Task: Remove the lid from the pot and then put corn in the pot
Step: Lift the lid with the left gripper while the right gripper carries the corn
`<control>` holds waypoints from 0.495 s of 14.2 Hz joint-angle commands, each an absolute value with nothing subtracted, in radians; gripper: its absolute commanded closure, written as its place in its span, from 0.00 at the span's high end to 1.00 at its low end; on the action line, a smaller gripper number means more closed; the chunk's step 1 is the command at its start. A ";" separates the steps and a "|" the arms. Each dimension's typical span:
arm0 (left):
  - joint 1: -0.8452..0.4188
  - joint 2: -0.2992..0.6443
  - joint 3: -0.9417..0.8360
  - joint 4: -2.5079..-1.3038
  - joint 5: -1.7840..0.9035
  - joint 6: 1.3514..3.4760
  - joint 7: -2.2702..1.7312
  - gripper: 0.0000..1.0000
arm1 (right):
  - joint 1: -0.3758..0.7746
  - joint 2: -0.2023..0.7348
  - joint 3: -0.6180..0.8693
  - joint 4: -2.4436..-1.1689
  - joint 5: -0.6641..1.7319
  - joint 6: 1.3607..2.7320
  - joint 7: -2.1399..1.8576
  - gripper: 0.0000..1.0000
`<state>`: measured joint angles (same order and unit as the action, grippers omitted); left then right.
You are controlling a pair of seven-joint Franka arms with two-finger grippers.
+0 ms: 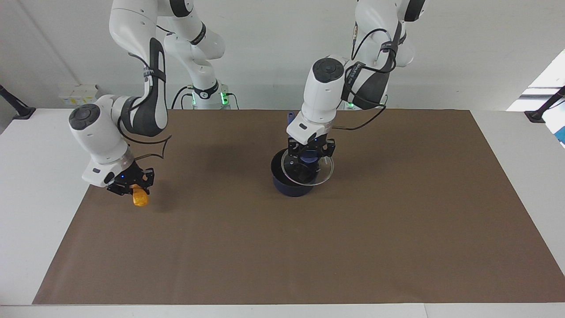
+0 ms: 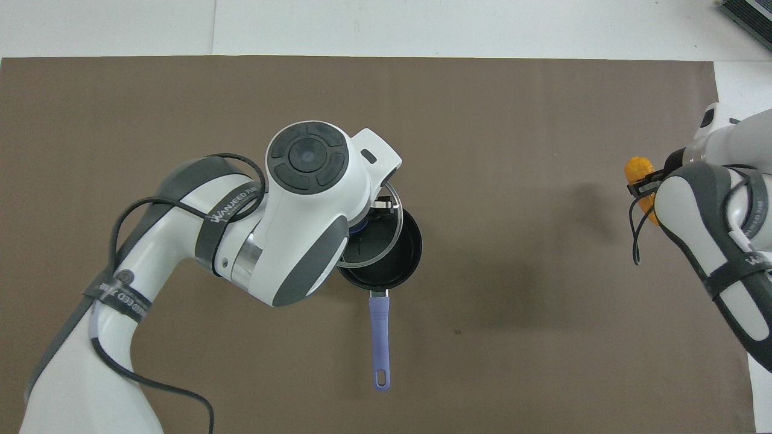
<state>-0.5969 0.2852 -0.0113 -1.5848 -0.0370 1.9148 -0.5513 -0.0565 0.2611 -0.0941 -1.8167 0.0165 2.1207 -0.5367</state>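
The dark blue pot (image 1: 289, 185) stands mid-mat, its black inside (image 2: 395, 265) partly uncovered and its long blue handle (image 2: 379, 337) pointing toward the robots. My left gripper (image 1: 310, 155) is shut on the blue knob of the glass lid (image 1: 314, 175), which hangs tilted just above the pot's rim, shifted toward the left arm's end. The lid's rim (image 2: 386, 244) peeks out from under the left wrist in the overhead view. My right gripper (image 1: 135, 187) is shut on the orange corn (image 1: 140, 198), held a little above the mat near the right arm's end, and the corn (image 2: 638, 170) also shows from overhead.
A brown mat (image 1: 397, 229) covers most of the white table (image 1: 31, 176). Small white boxes (image 1: 79, 95) sit at the table's edge by the wall, at the right arm's end.
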 commanded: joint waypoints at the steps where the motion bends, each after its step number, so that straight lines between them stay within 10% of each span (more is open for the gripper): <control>1: -0.520 0.226 -0.018 -1.588 -0.025 1.839 -0.496 0.00 | -0.026 0.200 -0.077 -1.780 0.025 2.004 -0.427 0.00; 7: -0.316 0.152 -0.018 -1.598 -0.034 1.764 -0.215 0.00 | 0.165 0.147 -0.077 -1.671 0.003 1.792 -0.096 0.00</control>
